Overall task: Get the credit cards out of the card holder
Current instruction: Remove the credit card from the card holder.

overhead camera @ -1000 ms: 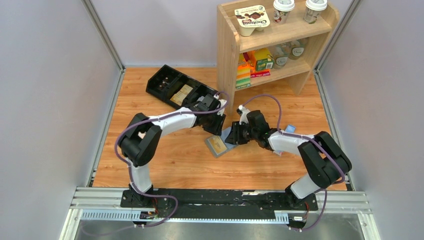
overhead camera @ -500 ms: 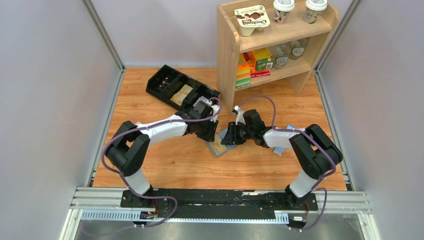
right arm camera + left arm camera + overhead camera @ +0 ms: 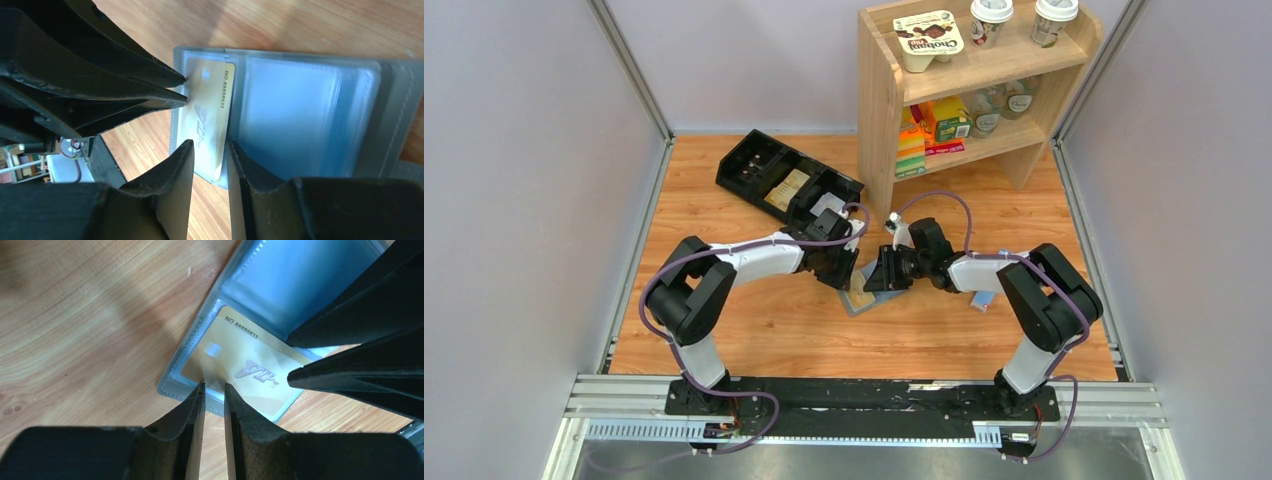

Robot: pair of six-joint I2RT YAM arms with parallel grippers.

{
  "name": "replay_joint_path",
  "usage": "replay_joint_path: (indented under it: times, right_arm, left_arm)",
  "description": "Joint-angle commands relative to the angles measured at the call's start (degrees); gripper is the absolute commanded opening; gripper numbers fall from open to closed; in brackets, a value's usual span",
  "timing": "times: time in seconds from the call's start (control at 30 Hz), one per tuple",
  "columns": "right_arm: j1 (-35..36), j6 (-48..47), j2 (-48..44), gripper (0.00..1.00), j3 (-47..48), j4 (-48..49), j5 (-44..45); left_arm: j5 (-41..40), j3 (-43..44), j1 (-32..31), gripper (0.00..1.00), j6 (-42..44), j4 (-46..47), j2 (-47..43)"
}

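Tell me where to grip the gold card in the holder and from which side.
Grip the gold card by its edge nearest the fold of the card holder, coming from the other half: it lies flat in a clear sleeve, and only that edge looks exposed.

Two arms are showing the same build. The left arm [image 3: 754,255] and right arm [image 3: 994,270] are wearing white shells on the long links, with chunky rounded black housings at the shoulder, elbow and wrist joints. Purple cables [image 3: 936,193] are looping loosely outside each arm, arching over the wrists and trailing down to the bases. Both bases are sitting on a black base plate [image 3: 864,395] at the near tabletop edge. A small white part is showing at each wrist. The left hand [image 3: 214,390] and right hand [image 3: 210,145] are all matte black. Their fingers [image 3: 190,440] are looking like thick wedges tapering to thin flat tips, with faint ridged edges. Any screws or markings are too small to be readable.
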Motion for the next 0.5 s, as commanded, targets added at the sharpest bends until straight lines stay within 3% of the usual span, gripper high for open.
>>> replay_joint_path:
  times: [0.0,0.23,0.47]
  right_arm:
    - [-0.1,1.2,0.6,0.31,1.4,3.1,-5.7]
    - [-0.1,3.4,0.9,0.25,2.6,5.4,-10.9]
    - [0.1,4.5,1.6,0.23,3.6,3.9,-9.2]
  left_arm:
    - [-2.6,-2.5,-0.2,0.29,0.8,-2.1,-0.2]
    - [-3.4,-3.5,-0.2,0.28,0.8,-1.8,-0.1]
    - [-2.4,-4.5,-0.2,0.27,-0.1,-0.7,0.1]
